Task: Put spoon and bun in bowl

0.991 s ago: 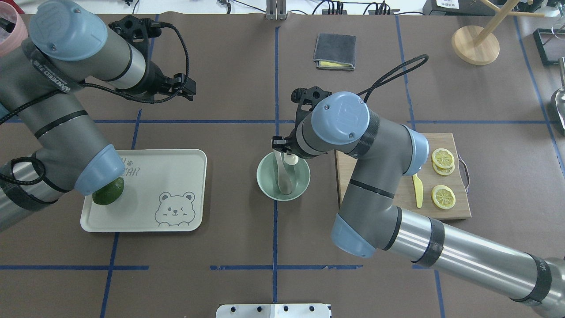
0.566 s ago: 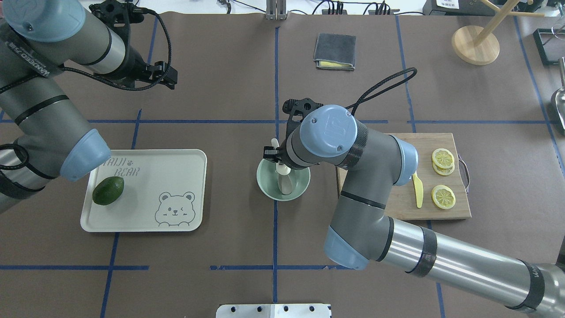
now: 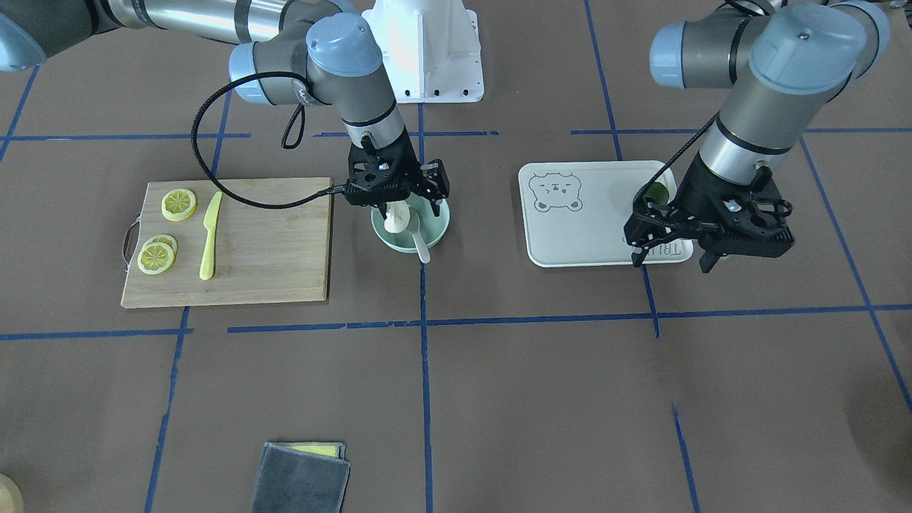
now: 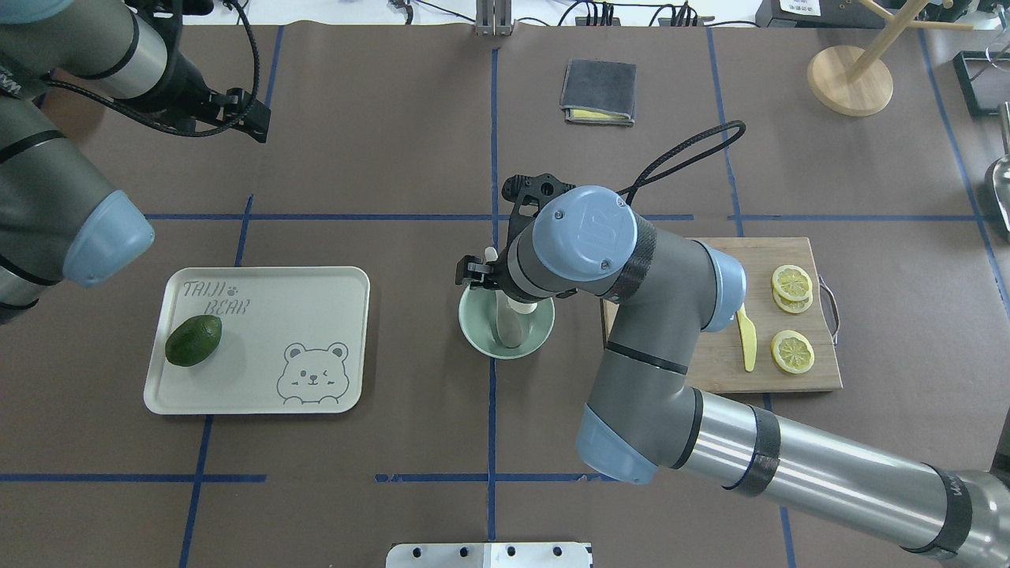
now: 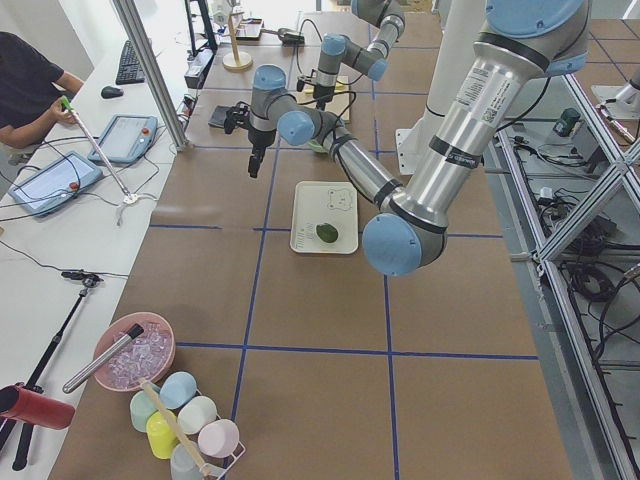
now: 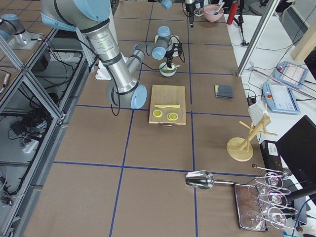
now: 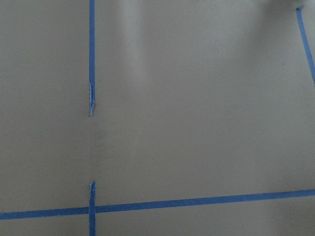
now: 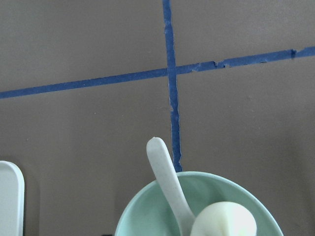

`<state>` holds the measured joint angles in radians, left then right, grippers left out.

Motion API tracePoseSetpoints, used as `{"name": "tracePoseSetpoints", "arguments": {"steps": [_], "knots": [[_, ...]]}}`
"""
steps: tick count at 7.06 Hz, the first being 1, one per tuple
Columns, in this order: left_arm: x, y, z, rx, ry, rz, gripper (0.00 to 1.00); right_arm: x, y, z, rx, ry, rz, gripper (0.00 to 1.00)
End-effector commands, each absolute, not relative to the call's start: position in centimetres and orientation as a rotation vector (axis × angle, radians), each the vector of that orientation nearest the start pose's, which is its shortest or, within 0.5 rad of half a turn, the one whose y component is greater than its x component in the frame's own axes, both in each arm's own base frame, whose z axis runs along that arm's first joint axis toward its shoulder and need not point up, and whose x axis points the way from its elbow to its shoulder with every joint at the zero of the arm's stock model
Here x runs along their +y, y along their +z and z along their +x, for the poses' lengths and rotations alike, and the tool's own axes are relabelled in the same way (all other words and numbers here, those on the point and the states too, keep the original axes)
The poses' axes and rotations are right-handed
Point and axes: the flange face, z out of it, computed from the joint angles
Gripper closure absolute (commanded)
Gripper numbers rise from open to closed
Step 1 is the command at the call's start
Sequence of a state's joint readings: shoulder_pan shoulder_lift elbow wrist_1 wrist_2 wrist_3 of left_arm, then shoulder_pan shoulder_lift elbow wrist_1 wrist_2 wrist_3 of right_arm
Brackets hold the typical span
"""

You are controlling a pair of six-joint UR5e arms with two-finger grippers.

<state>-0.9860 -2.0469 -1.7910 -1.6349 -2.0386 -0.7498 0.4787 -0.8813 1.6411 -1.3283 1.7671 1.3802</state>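
The bowl [image 4: 471, 327] stands on the worktop [image 4: 394, 442] just left of the cutting board [image 4: 710, 363]. Both task things are already inside its rim. The spoon [image 8: 167, 182] lies with its scoop down in the bowl and its handle leaning out over the far edge, away from the robot. The bun [image 8: 224, 220] sits right beside the scoop, touching it or nearly so. The right gripper [image 3: 402, 206] hangs directly over the bun, above the bowl's rim. It has let go of the bun. The step in hand looks like release and retreat. To do it well, the jaws should stay open. The wrist should then rise straight up, because a sideways pull could catch the overhanging handle and lever the spoon out. The left gripper [image 3: 673, 255] hovers well apart beyond the far edge of the tray [image 4: 316, 315], jaws spread wide and empty. It has no call to come closer.
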Motion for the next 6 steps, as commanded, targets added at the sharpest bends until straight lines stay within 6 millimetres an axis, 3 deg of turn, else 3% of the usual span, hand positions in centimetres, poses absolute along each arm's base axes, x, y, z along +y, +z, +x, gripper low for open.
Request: {"name": "tracePoseSetpoints", "arguments": {"steps": [1,4,5,6], "knots": [[-57.9,30.7,25.5,0.774,0.075,0.318,0.0,-41.9,18.5,-56.0,-1.009,0.17,0.157,0.0],[-58.4,33.2,23.0,0.734,0.121,0.333,0.0,-42.0,18.5,-56.0,-1.009,0.172,0.157,0.0],[-58.3,34.9,21.9,0.717,0.135,0.329,0.0,-42.0,18.5,-56.0,-1.009,0.172,0.157,0.0],[-58.9,35.4,19.8,0.717,0.134,0.331,0.0,-42.2,18.5,-55.9,-1.008,0.175,0.158,0.0]]}}
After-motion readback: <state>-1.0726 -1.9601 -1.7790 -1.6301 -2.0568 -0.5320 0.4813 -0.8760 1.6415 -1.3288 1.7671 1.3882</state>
